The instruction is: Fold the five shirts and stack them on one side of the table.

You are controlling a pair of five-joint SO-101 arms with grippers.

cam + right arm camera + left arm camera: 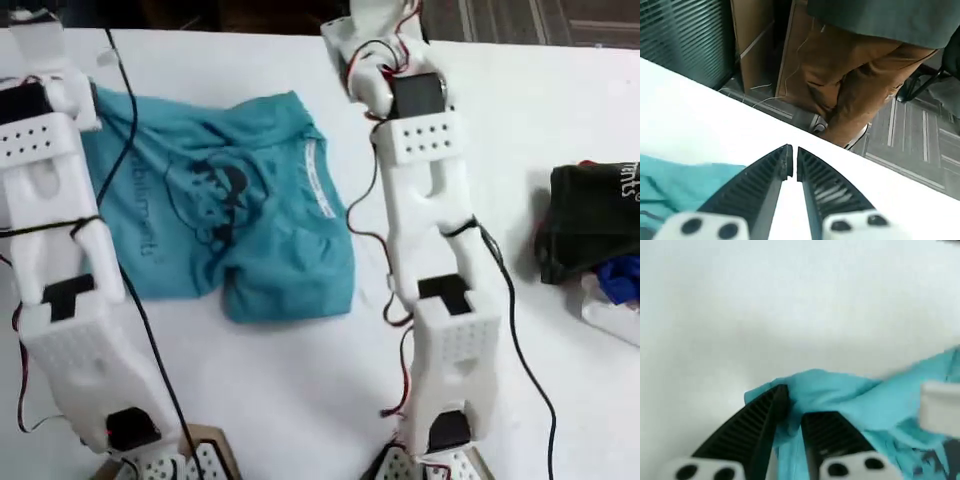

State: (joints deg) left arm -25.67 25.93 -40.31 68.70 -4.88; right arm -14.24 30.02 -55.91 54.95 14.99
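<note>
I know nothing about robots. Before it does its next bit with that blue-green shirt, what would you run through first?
1. Left gripper has a hold on the teal shirt: ok, cloth is pinched between its fingers.
2. Right gripper is free to help: ok, it is shut on nothing, near the table's far edge.
3. Shirt lies flat for folding: not ok, it is bunched and creased.
4. Black cable is off the cloth: not ok, it crosses over the shirt.
5. Stacking spot is ready: cannot tell, a dark shirt lies on the right arm's side, its neatness unclear.
</note>
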